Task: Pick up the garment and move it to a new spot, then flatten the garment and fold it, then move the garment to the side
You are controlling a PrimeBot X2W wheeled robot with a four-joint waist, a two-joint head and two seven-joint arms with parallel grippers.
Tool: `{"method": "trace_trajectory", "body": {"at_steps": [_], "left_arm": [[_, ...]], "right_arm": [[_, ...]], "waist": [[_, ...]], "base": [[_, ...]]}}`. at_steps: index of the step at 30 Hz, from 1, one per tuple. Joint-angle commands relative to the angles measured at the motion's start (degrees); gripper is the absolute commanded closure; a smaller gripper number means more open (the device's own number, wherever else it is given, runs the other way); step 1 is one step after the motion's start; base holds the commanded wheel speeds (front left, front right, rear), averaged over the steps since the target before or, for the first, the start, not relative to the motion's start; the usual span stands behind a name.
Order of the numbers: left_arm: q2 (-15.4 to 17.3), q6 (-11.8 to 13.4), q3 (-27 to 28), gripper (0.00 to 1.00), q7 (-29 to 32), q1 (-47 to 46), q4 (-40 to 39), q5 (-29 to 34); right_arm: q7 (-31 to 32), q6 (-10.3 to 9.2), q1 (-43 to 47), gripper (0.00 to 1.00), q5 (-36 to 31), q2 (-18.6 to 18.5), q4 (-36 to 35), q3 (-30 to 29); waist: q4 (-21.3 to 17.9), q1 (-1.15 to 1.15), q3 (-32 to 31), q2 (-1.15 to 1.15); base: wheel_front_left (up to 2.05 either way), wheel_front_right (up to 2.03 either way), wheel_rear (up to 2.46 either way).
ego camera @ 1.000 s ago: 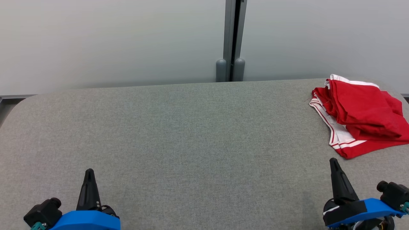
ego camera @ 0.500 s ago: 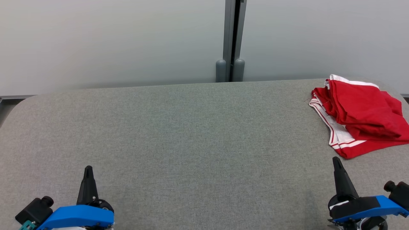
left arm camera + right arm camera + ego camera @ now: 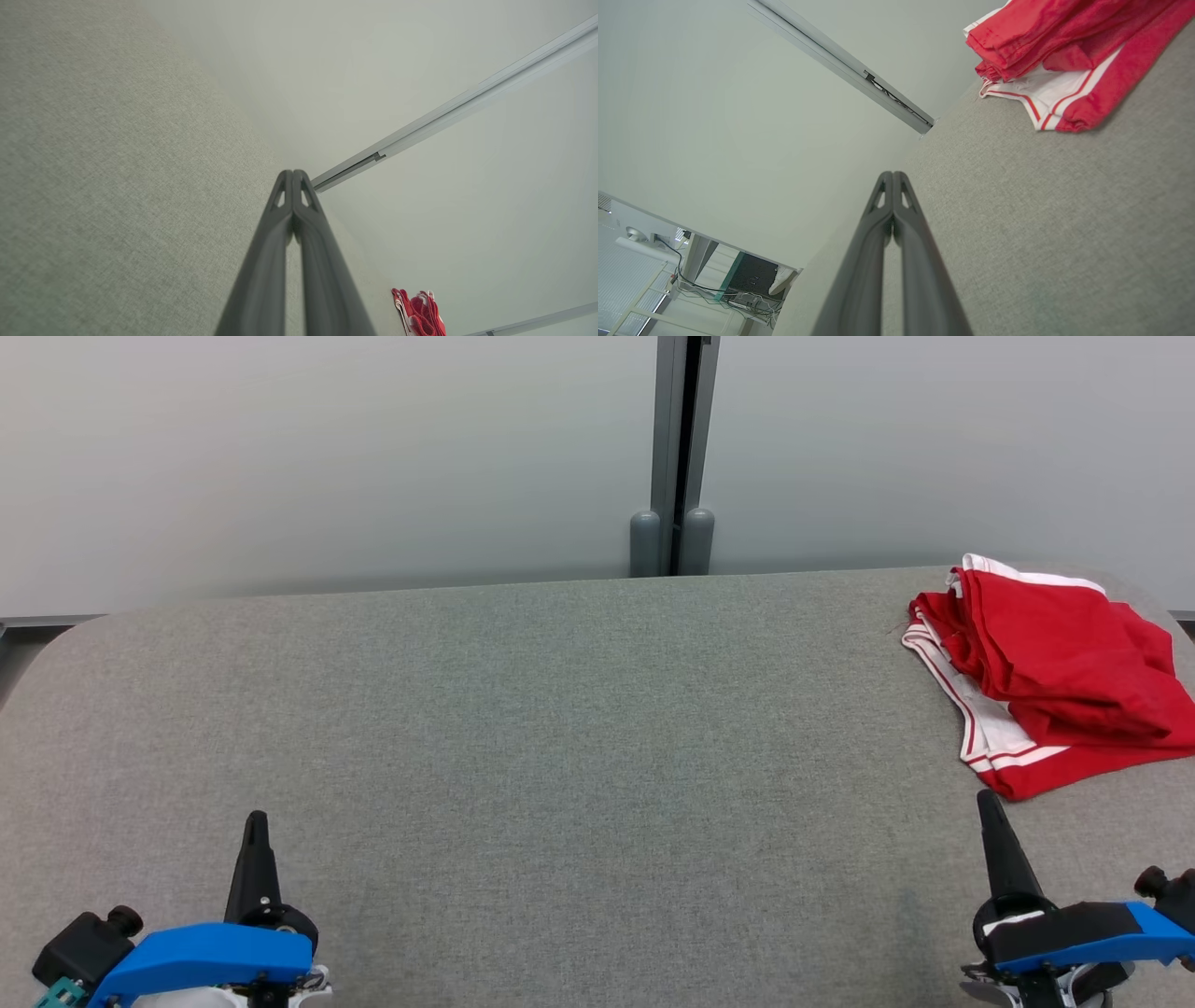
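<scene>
Left gripper (image 3: 254, 819) and right gripper (image 3: 983, 797), fingers pressed together, empty, low over the near edge of the grey fabric table (image 3: 560, 709). Farther off, beyond the right gripper and clear of it, red shorts (image 3: 1055, 658) with white trim, loosely folded at the table's far right.

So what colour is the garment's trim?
White with thin red stripes, on a red garment; the right wrist view shows it best.

Even, soft, bright light; faint shadows; wide-angle stretch in wrist views.
</scene>
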Motion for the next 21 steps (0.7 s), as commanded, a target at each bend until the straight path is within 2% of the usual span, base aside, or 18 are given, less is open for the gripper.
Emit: {"method": "trace_trajectory", "body": {"at_steps": [1,21], "left_arm": [[0.15,-0.4,0.4,1.0,0.48,-1.65,-0.41,-2.07],[0.17,-1.07,1.21,1.0,3.6,-2.78,-0.11,-14.57]], "right_arm": [[0.56,0.02,-1.54,1.0,2.11,0.06,-0.68,-0.31],[3.6,0.02,-2.09,1.0,14.26,0.25,-0.57,-1.25]], "waist": [[-0.01,0.0,-0.01,0.0],[-0.08,-0.01,-0.12,0.0]], "base": [[0.0,0.0,0.0],[0.0,0.0,0.0]]}}
